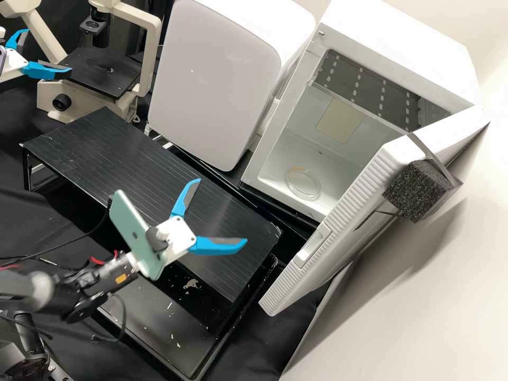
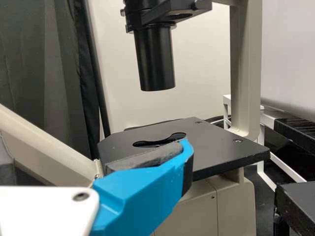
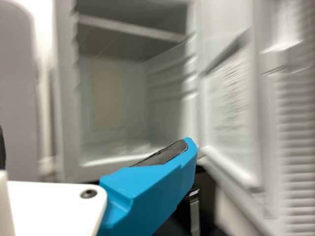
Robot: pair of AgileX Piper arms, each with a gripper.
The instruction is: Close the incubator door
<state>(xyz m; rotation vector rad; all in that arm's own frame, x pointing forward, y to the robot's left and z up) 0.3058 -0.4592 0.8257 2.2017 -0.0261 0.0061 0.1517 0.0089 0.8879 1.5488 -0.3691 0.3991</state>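
Would call nothing done, full closing swing left: see ribbed white plastic door (image 1: 346, 211) hanging wide open at right of boxy white incubator (image 1: 391, 45), blue-fingered right gripper (image 1: 223, 210) spread in front of incubator, matching left gripper (image 1: 48, 50) also spread, well left of incubator.

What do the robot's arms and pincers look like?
The right arm is dark grey, with black cables, a small orange label and a pale green phone mounted near its wrist. It ends in the right pincer: a white body with two bright blue, angled fingers lined with dark grey pads. The left pincer also has a white body and blue fingers.
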